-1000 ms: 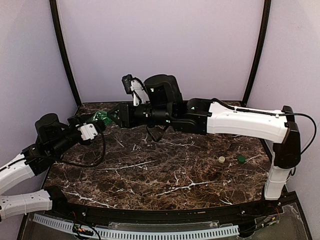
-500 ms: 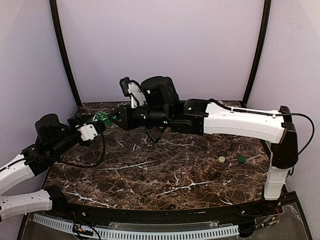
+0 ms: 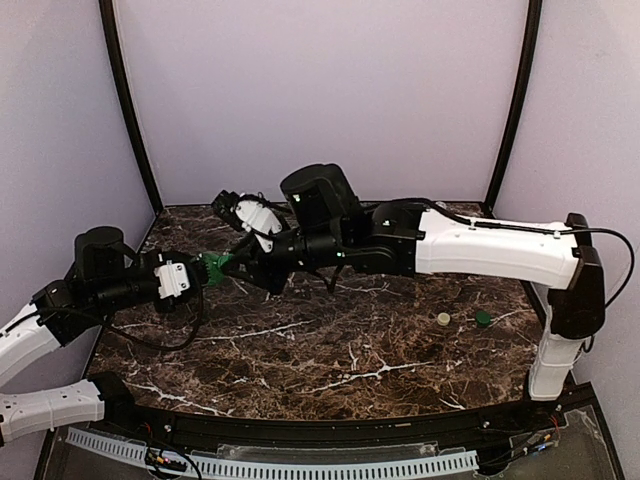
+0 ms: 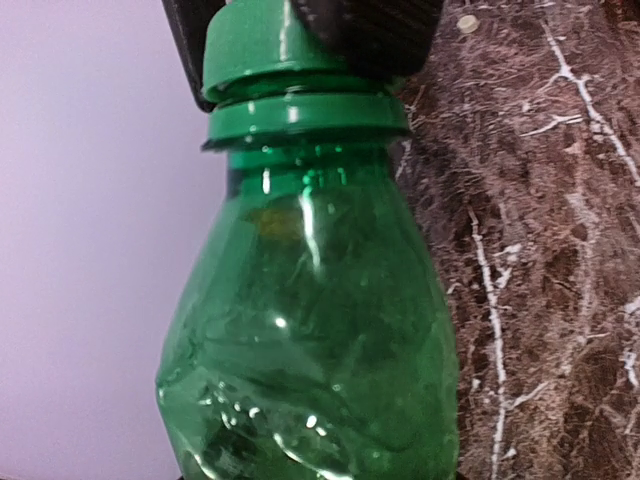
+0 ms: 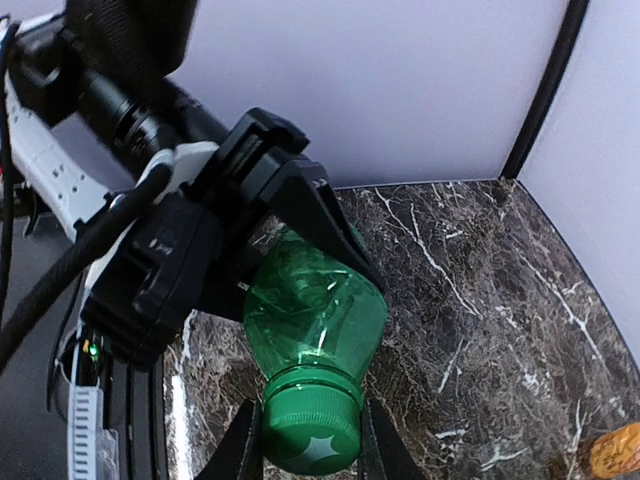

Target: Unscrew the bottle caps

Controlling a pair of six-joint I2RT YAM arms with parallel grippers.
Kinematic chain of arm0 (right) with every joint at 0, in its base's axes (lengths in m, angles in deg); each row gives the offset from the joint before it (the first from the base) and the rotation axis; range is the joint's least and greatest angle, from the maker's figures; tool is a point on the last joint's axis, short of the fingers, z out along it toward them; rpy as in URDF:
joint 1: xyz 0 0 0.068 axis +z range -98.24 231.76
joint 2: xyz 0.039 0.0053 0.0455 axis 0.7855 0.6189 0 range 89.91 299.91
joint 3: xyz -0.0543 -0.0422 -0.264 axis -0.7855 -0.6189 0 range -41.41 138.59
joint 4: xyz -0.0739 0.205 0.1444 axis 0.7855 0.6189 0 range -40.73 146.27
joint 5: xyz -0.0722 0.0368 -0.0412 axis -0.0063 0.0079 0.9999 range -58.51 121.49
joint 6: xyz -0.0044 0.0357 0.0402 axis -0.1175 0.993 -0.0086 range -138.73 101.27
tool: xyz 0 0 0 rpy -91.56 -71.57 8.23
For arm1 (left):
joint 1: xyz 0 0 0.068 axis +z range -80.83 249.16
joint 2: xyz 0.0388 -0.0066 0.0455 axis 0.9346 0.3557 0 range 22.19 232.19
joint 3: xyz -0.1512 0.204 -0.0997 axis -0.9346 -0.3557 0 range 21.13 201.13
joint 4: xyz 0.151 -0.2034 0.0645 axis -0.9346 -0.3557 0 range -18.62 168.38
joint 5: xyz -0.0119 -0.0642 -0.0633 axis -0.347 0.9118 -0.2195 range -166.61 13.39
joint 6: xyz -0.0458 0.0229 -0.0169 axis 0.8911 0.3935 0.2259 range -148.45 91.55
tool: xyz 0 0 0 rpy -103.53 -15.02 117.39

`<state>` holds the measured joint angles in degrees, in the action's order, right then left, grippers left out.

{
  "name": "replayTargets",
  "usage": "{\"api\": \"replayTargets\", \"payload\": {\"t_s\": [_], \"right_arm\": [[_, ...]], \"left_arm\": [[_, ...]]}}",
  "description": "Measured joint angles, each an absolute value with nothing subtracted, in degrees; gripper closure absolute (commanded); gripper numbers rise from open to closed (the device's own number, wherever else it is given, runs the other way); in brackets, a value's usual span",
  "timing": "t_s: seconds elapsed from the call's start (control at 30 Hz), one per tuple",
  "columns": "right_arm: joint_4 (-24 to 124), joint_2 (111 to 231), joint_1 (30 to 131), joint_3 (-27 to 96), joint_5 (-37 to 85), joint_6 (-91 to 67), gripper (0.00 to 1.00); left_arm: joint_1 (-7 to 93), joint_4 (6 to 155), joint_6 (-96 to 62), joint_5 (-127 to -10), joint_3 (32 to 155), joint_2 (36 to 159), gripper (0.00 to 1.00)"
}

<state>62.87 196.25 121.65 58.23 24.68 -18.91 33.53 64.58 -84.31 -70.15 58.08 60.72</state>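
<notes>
The green bottle (image 3: pixel 212 266) hangs on its side over the table's left part, between the two arms. My left gripper (image 5: pixel 292 268) is shut on its dented body (image 4: pixel 310 340), one black finger (image 5: pixel 325 222) lying along its upper side. My right gripper (image 5: pixel 310 452) is shut on the bottle's green cap (image 5: pixel 310 432), with a finger pressed to each side of it. In the left wrist view the cap (image 4: pixel 268 42) sits on the neck ring, with one of the right gripper's dark fingers (image 4: pixel 395 35) in front of it and one behind. Of the other bottles, only an orange one (image 5: pixel 614 450) may show, cut off at the right wrist view's corner.
Two loose caps lie on the marble table (image 3: pixel 350 350) at the right: a beige one (image 3: pixel 443 319) and a green one (image 3: pixel 483 319). Lilac walls with black corner posts (image 3: pixel 128 110) close in the back and sides. The right arm (image 3: pixel 490 245) spans the table's far half.
My right gripper has shut on the green cap and its wrist has rolled. Both grippers and the bottle have come nearer and lower over the table.
</notes>
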Motion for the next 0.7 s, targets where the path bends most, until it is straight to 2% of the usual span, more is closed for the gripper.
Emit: {"api": "replayTargets", "payload": {"t_s": [0.37, 0.7], "right_arm": [[62.48, 190.50, 127.90, 48.24, 26.45, -62.28, 1.00], [62.52, 189.93, 130.50, 47.15, 31.17, -83.43, 1.00]], "left_arm": [[32.92, 47.75, -84.04, -53.70, 61.32, 61.41, 0.90], [32.87, 45.83, -87.08, -50.92, 61.51, 61.57, 0.89]]}}
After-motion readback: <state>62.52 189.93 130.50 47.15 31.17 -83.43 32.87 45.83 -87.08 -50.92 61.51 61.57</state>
